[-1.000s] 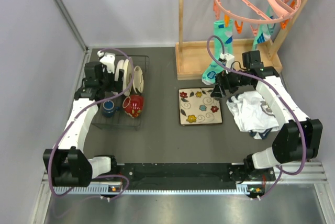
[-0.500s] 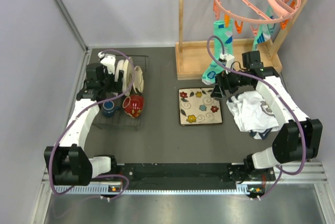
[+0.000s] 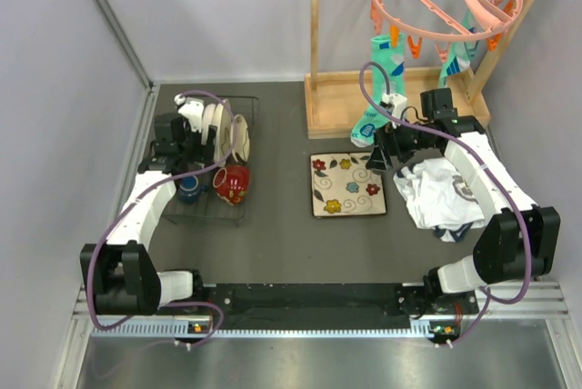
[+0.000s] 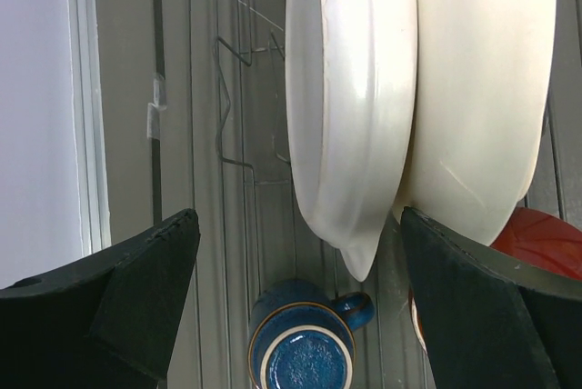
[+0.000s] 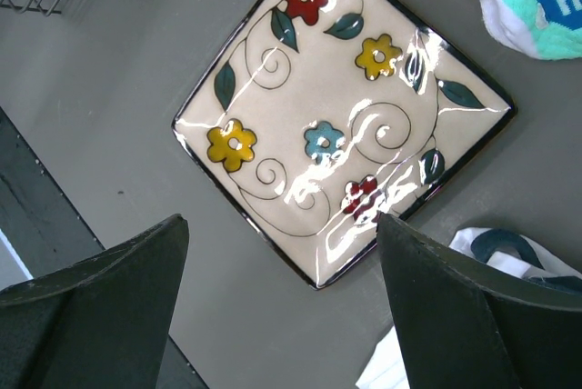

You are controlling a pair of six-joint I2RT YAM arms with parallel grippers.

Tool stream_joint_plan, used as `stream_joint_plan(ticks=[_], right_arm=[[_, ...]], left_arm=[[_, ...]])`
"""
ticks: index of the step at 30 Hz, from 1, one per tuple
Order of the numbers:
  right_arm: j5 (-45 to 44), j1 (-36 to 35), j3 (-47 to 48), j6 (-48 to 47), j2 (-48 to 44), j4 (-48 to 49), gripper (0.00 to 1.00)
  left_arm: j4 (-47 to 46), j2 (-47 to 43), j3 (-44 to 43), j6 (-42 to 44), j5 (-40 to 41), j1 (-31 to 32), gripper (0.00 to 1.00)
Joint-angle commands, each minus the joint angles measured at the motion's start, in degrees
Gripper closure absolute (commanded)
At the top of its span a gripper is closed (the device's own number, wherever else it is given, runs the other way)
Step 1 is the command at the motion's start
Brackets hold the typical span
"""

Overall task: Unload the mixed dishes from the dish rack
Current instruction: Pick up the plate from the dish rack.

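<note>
Centering your wide-open left gripper (image 4: 298, 216) on the upright cream dish (image 4: 341, 107) in the dish rack (image 3: 209, 210) beats grabbing crooked.

Pale lavender walls (image 3: 227, 7); dark grey tabletop (image 3: 282, 234); wooden frame (image 3: 315, 44) at back right.

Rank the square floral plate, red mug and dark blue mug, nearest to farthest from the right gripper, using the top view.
1. square floral plate, beside the right gripper
2. red mug, far left
3. dark blue mug, farther left still
</note>
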State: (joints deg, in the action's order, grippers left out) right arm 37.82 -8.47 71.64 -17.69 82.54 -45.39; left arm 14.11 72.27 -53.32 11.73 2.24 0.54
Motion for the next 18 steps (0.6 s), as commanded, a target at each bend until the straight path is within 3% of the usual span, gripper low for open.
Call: stream_joint_plan(ticks=[1, 18], right_arm=[[1.46, -0.41, 0.17, 0.03, -1.33, 1.26, 0.16], [1.9, -0.41, -0.88, 0.03, -0.1, 1.88, 0.16]], left_arm=[[-6.1, 0.41, 0.85, 0.84, 0.57, -0.1, 0.05], [-13.4, 3.67, 1.29, 3.48, 0.4, -0.18, 0.09]])
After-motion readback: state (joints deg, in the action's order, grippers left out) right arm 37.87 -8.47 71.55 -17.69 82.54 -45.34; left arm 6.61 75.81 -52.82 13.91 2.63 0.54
